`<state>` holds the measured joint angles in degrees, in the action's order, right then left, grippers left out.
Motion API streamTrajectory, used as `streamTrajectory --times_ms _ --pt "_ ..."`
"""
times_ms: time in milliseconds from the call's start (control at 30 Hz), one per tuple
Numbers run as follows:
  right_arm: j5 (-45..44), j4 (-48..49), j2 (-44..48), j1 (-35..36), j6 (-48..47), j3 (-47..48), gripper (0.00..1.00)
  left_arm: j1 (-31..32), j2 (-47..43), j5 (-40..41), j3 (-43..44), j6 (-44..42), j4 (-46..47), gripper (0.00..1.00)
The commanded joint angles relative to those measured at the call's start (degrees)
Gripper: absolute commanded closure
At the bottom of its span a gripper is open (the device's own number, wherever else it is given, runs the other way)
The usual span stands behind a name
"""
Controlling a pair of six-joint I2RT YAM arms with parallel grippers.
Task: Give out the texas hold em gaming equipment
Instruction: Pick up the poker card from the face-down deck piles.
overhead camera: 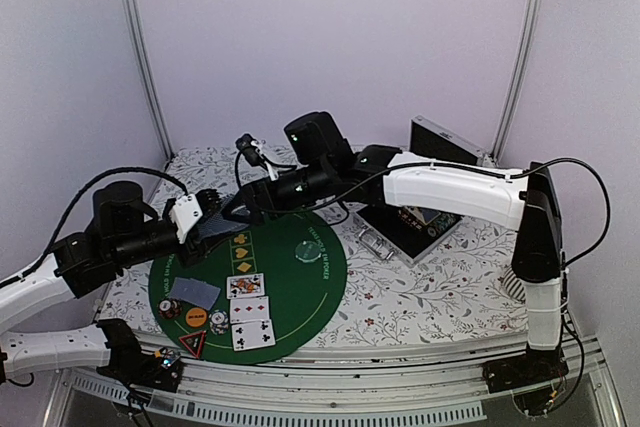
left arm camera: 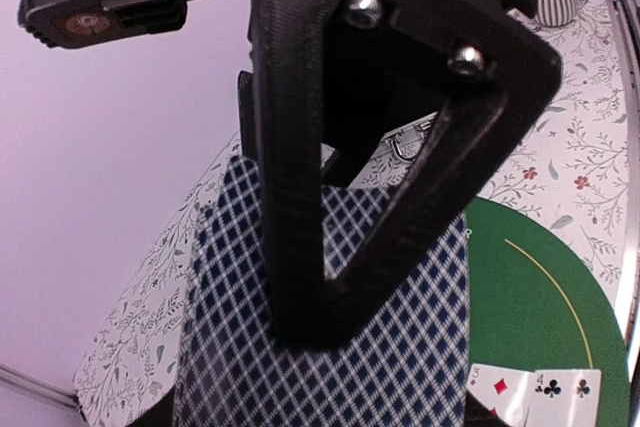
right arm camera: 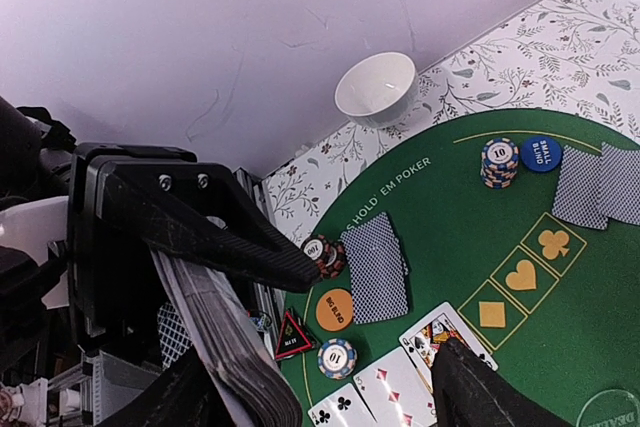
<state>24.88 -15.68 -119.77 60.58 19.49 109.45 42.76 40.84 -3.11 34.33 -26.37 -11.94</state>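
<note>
My left gripper (overhead camera: 205, 219) is shut on a deck of blue-checked playing cards (left arm camera: 400, 347), held above the left edge of the green poker mat (overhead camera: 310, 292). My right gripper (overhead camera: 238, 209) is open; one black finger (left arm camera: 300, 197) lies over the deck's top card, and the deck's edge (right arm camera: 225, 342) sits beside its left finger. On the mat lie face-down cards (right arm camera: 375, 267), face-up cards (overhead camera: 248, 309), chip stacks (right arm camera: 322, 252) (right arm camera: 336, 357) (right arm camera: 499, 162), an orange disc (right arm camera: 334, 309), a red-black triangle token (right arm camera: 292, 335) and a clear disc (overhead camera: 307, 250).
A blue disc (right arm camera: 540, 154) and more face-down cards (right arm camera: 600, 187) lie at the mat's far side. A white cup (right arm camera: 376, 87) stands off the mat by the wall. An open case (overhead camera: 420, 217) sits right of the mat on the floral cloth.
</note>
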Motion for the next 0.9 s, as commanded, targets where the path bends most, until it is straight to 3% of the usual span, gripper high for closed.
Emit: streamTrajectory --times_ms 0,267,567,867 --pt "-1.03 -1.83 3.30 -0.87 -1.45 -0.87 0.28 0.65 -0.76 0.47 0.13 -0.08 2.07 0.46" --pt "2.79 -1.98 3.85 -0.81 -1.36 0.34 0.43 0.63 -0.76 0.86 0.05 -0.08 2.09 0.46" --pt "0.99 -2.72 6.89 -0.81 -2.67 0.37 0.37 0.64 -0.65 0.97 0.15 -0.03 2.05 0.46" --pt "-0.21 -4.77 6.77 -0.82 -2.75 0.06 0.53 0.65 -0.67 0.95 0.13 -0.09 2.09 0.46"
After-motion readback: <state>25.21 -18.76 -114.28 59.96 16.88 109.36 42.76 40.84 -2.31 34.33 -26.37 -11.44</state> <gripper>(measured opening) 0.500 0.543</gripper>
